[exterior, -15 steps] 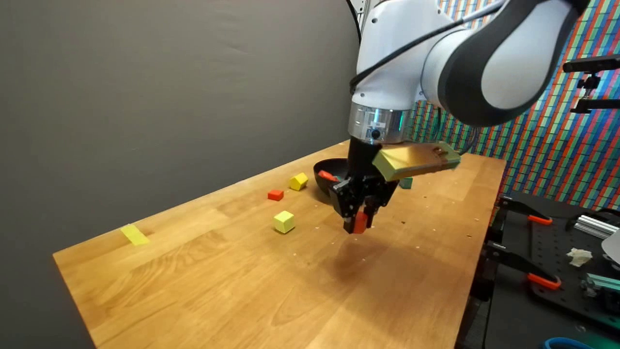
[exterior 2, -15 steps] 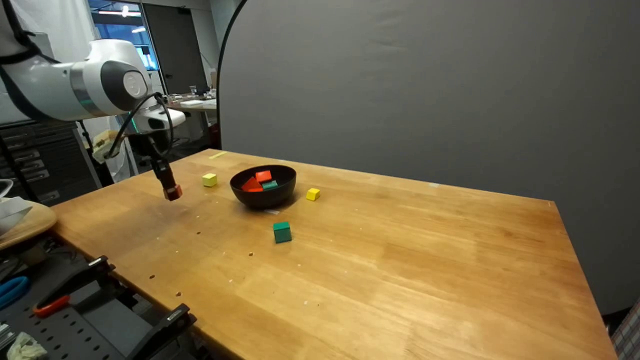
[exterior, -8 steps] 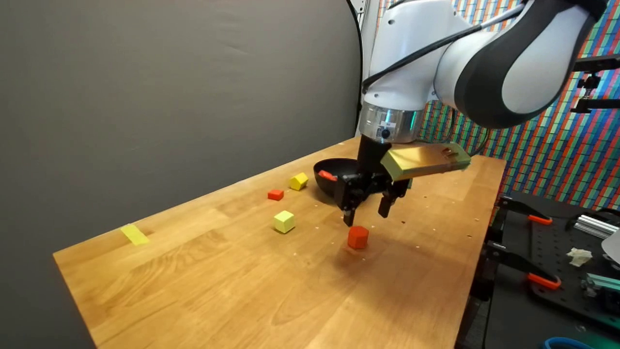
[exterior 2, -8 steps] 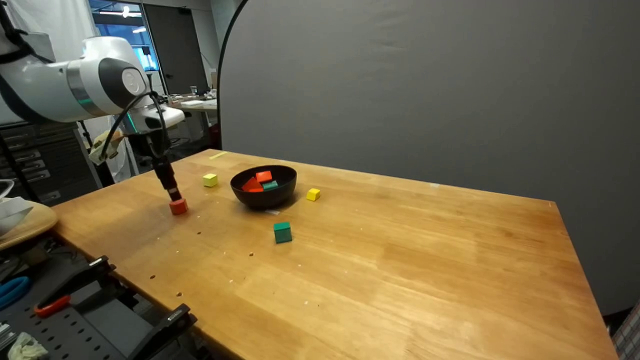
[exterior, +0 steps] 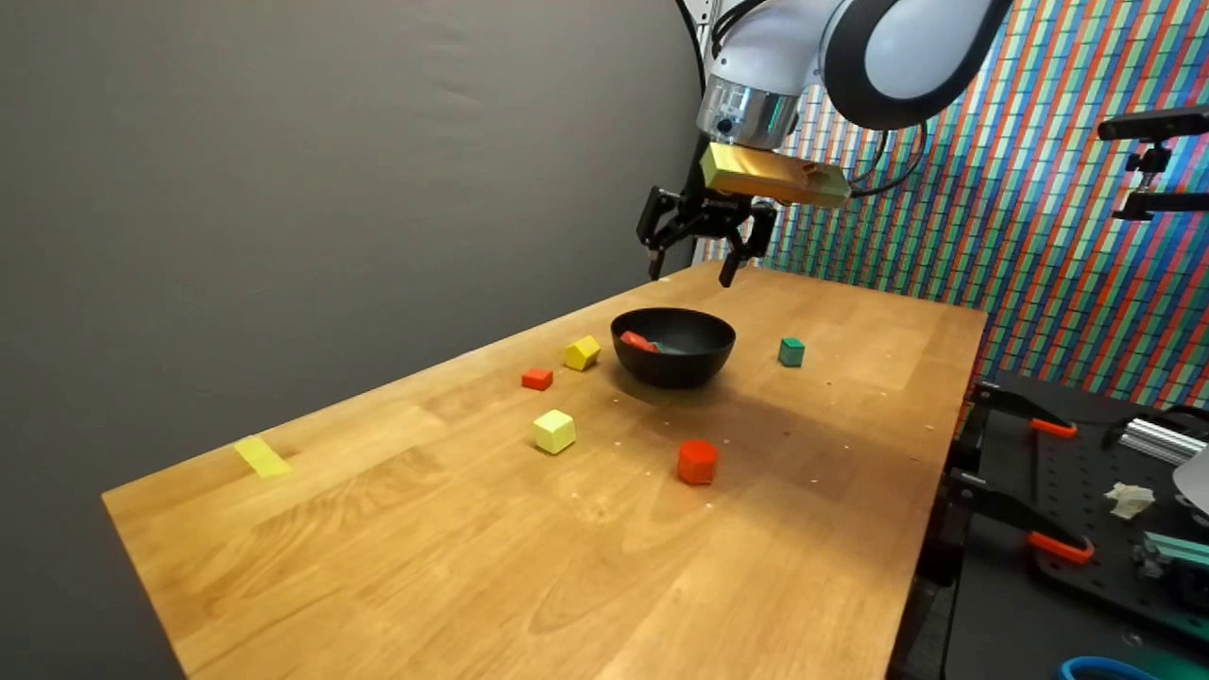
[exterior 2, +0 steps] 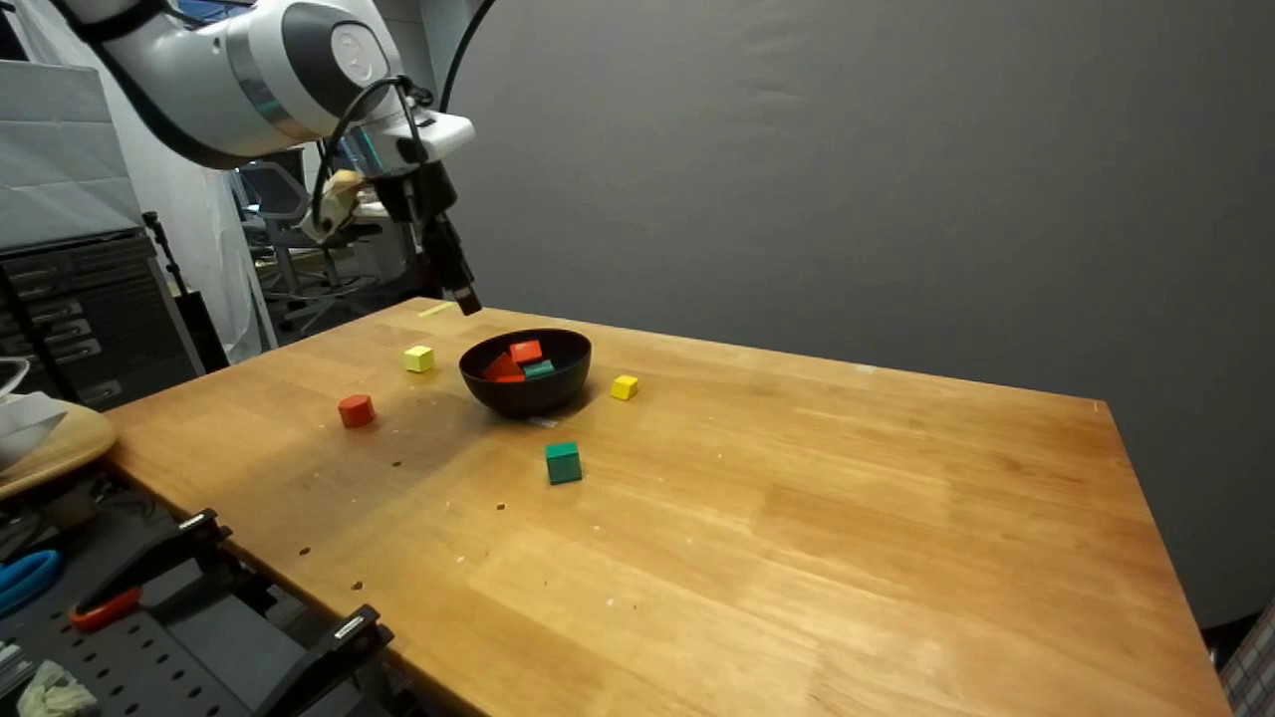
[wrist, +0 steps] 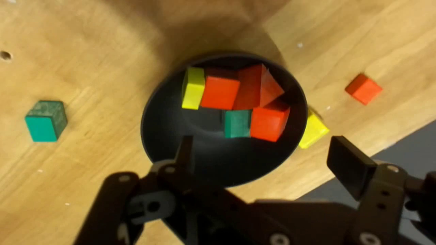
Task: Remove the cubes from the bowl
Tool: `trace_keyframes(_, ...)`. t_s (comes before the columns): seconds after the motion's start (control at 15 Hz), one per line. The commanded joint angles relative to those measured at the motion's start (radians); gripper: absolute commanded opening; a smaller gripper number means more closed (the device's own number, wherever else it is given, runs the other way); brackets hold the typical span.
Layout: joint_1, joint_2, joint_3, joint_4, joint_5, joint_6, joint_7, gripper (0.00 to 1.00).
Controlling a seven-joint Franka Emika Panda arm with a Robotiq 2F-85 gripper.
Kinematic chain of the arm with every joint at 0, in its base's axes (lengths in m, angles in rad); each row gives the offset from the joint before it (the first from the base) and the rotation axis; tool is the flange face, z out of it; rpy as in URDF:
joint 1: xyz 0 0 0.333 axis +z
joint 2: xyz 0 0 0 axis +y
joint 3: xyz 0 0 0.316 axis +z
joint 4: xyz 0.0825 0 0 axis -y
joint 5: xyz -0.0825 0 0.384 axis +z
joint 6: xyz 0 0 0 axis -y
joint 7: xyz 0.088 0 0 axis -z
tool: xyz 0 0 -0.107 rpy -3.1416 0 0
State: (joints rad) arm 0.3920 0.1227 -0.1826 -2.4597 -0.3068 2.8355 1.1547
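The round black bowl (wrist: pixel 163 136) stands on the table, visible in every view. From the wrist I see blocks inside it: a yellow one (wrist: pixel 193 88), several red ones, among them a red block (wrist: pixel 269 122), and a green one (wrist: pixel 237 124). Loose on the wood in an exterior view lie a six-sided red block (exterior: pixel 697 463), a pale yellow cube (exterior: pixel 554 432), a yellow block (exterior: pixel 582 352), a small red block (exterior: pixel 537 379) and a green cube (exterior: pixel 791 352). My gripper (exterior: pixel 690 274) hangs above the bowl's level, jaws wide apart, nothing between them.
Yellow tape (exterior: pixel 263 456) is stuck flat near the table's edge. A grey screen (exterior 2: pixel 847 179) rises behind the table. Beside it, a lower black bench carries clamps (exterior: pixel 1020 529), and a wooden round board (exterior 2: pixel 60 448) stands near the table corner.
One second ago my gripper held the six-sided red block low over the table. It let the block go onto the wood, opened, then rose and moved away to above the bowl.
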Motion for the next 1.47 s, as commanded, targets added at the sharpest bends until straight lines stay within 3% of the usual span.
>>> trace_keyframes(0.0, -0.121, 0.101, 0.107, 0.131, 0.133, 0.008, -0.05, 1.0)
trace_keyframes(0.2, -0.177, 0.177, 0.172, 0.212, 0.284, 0.001, -0.11, 1.0)
trace_keyframes(0.4, -0.177, 0.23, 0.156, 0.256, 0.314, -0.003, -0.093, 0.94)
trace_keyframes(0.53, -0.175, 0.24, 0.134, 0.256, 0.323, 0.005, -0.078, 0.85)
trace_keyframes(0.6, -0.172, 0.242, 0.121, 0.252, 0.321, 0.008, -0.071, 0.73)
trace_keyframes(0.73, -0.174, 0.25, 0.11, 0.25, 0.321, 0.001, -0.075, 0.76)
trace_keyframes(0.8, -0.173, 0.256, 0.105, 0.249, 0.32, 0.003, -0.076, 0.72)
trace_keyframes(0.93, -0.183, 0.279, 0.119, 0.257, 0.339, 0.001, -0.092, 0.85)
trace_keyframes(1.13, -0.192, 0.325, 0.14, 0.275, 0.37, -0.003, -0.11, 0.92)
trace_keyframes(1.4, -0.196, 0.376, 0.155, 0.289, 0.404, -0.007, -0.123, 0.81)
